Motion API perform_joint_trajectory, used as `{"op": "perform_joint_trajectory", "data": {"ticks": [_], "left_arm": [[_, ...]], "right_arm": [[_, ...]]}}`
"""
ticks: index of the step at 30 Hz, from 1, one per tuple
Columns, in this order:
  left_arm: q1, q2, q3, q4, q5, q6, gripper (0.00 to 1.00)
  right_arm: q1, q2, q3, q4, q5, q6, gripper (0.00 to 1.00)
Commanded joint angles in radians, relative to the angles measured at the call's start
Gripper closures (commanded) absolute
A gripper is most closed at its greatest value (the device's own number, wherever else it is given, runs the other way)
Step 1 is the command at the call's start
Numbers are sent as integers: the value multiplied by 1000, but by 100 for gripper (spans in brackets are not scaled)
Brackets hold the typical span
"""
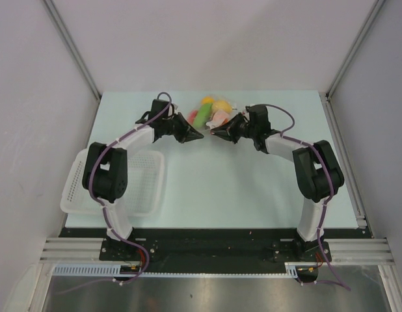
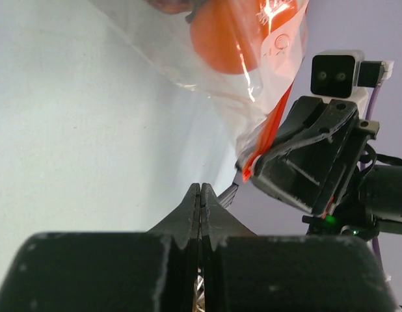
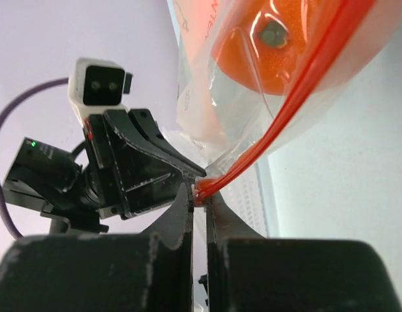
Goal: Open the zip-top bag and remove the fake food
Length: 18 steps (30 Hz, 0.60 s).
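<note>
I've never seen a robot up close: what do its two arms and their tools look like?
The left arm and right arm match: white links, bulky black joints, a purple cable along each. The left tool and right tool are black, with two wedge-shaped fingers and a white camera box.

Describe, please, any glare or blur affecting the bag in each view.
Top external: even light, the zip-top bag tiny. Left wrist: white glare streaks on its plastic, left tool base blurred. Right wrist: zip strip blurred, right tool base soft.
</note>
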Motion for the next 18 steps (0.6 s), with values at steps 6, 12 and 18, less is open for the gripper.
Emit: {"op": "perform_joint_trajectory", "data": {"ticks": [6,12,18], "left_arm": [[8,-19,-24,123,111,-44,57],[-12,48,34,203,134,-91,26],[-37,82,42,221,125,-134,28]], "right_arm": [[-3,-56,10,6,-42,7,100],[5,-81,4,-6,-65,11,100],[16,-78,4,46,-80,46,100]]}}
